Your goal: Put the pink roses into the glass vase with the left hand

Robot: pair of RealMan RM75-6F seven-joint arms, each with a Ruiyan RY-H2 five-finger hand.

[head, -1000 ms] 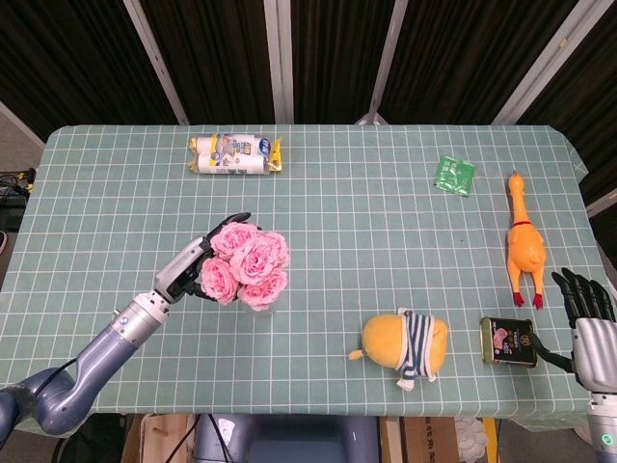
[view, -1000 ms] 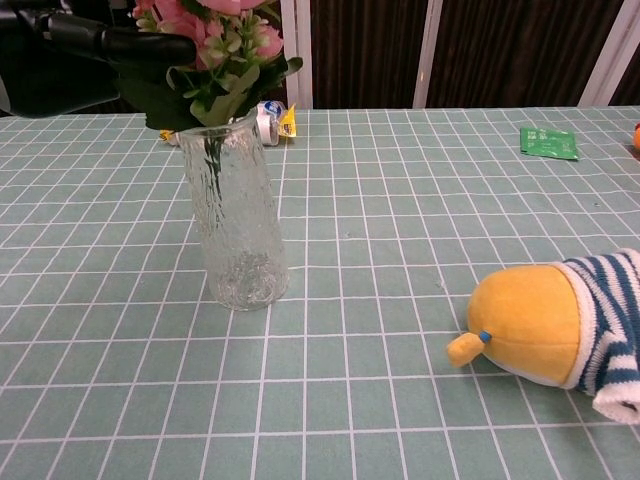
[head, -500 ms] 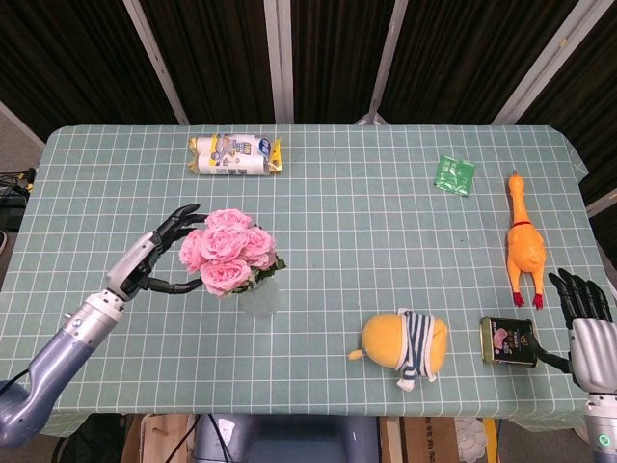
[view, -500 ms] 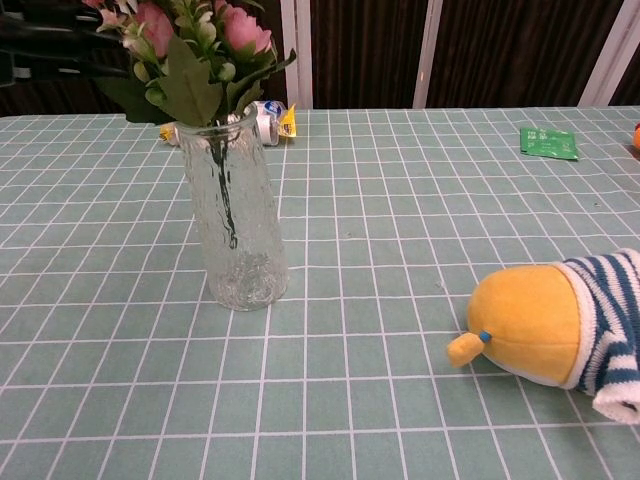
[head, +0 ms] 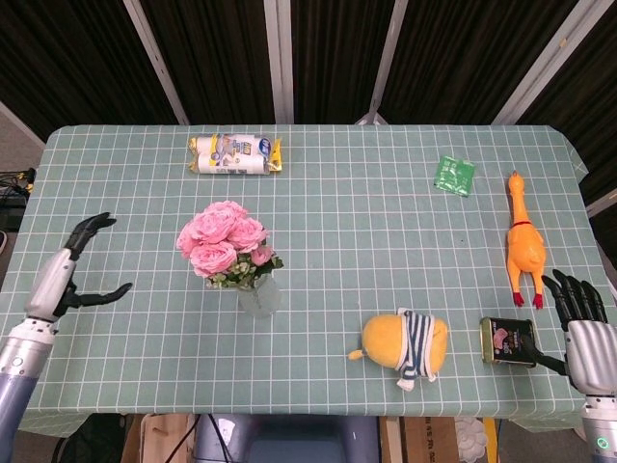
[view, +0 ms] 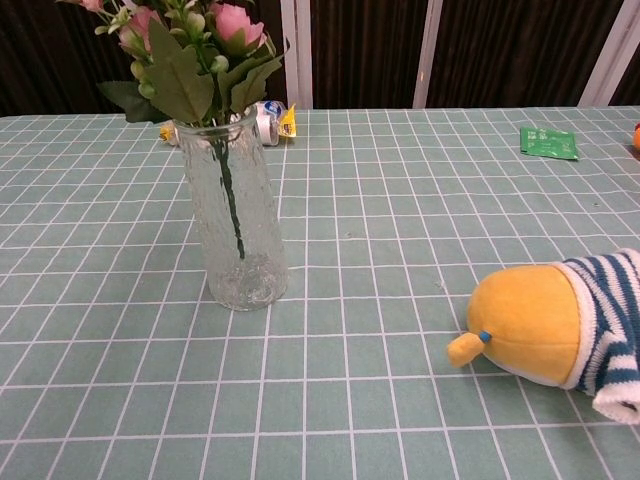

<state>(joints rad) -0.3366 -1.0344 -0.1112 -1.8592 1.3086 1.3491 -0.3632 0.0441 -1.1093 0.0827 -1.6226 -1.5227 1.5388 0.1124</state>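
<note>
Green checked cloth covers the table. At its left edge the left robot hand hovers empty, fingers spread. Well right of it, the pink roses stand stem-down in the textured clear glass vase. Far right, the right robot hand rests with fingers apart, holding nothing.

We counted one glass vase and one bunch of pink roses. We also saw one rubber chicken, one plush toy, one tin, one green sachet and one snack packet.
</note>
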